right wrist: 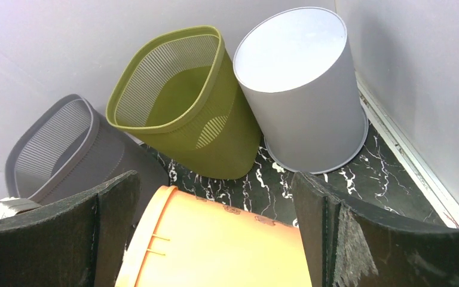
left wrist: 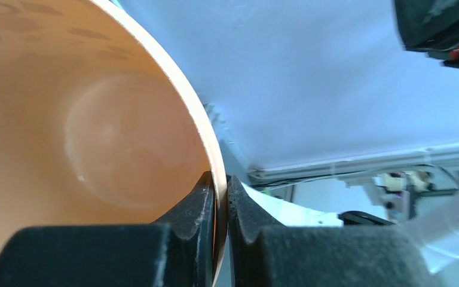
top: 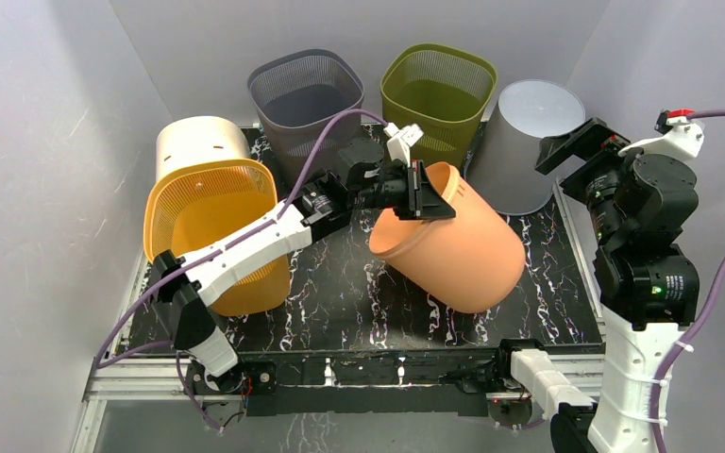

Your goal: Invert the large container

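Observation:
The large container [top: 463,255] is a plain orange bucket lying tilted on the black marbled table [top: 340,293], its mouth facing left and up. My left gripper [top: 425,193] is shut on its rim. In the left wrist view the thin rim sits pinched in the left gripper [left wrist: 221,191], with the orange inside of the container [left wrist: 95,137] to the left. My right gripper [top: 574,143] hangs open, high at the right, away from the container. The right wrist view looks down past the right gripper [right wrist: 214,179] onto the container's outer wall [right wrist: 215,245].
A yellow mesh basket [top: 210,217] stands at the left with a cream container [top: 198,142] behind it. Along the back stand a grey mesh basket [top: 305,94], an olive mesh basket [top: 437,90] and an upturned grey container [top: 529,142]. White walls enclose the table.

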Robot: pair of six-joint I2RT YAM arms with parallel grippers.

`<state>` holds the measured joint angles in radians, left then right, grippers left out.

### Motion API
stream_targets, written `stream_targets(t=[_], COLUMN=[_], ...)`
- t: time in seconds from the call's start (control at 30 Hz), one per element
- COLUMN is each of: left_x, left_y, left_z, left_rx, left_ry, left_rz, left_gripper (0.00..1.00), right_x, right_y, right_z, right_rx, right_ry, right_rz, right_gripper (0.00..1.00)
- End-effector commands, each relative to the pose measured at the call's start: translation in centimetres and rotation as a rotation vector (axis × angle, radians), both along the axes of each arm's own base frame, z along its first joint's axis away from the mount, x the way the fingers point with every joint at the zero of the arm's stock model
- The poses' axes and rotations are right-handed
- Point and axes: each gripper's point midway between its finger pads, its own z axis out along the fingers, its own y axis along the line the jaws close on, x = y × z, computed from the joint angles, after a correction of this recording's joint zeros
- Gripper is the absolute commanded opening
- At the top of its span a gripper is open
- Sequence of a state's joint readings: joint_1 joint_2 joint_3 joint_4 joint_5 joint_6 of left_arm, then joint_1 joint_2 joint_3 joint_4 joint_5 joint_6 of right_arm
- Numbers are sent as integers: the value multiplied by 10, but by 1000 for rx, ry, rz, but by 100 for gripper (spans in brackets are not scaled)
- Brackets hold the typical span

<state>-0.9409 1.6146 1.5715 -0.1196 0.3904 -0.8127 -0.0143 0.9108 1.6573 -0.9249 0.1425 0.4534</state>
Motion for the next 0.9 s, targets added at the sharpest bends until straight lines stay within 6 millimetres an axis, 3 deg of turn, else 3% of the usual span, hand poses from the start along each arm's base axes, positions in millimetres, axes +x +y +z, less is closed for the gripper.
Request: stream_targets(t=[0.0, 0.13, 0.23, 0.47, 0.67, 0.8, 0.87], left_x=[-30, -25, -19, 12, 34, 40, 42], left_y=[-16, -20, -17, 18, 42, 58, 69], left_z=[64, 39, 23, -28, -83, -103, -108], left_rx=[-343, -349, -323, -258, -88, 39, 107], left_ry=[34, 109, 120, 178, 184, 135, 100], left_rz=[-228, -221, -186, 2, 160, 223, 249], left_gripper=[0, 0, 0, 0, 0, 29, 46], right_x=[5, 9, 13, 13, -1, -9, -15], right_y=[-8, -6, -2, 8, 20, 44, 46], right_z=[1, -13, -41, -119, -159, -195, -209], right_rx=[-2, -10, -7, 40, 83, 169, 202], right_ry=[-13, 28, 99, 335, 441, 547, 588], right_rz=[-45, -29, -10, 32, 86, 186, 179], right_gripper=[98, 98, 98, 98, 98, 98, 98])
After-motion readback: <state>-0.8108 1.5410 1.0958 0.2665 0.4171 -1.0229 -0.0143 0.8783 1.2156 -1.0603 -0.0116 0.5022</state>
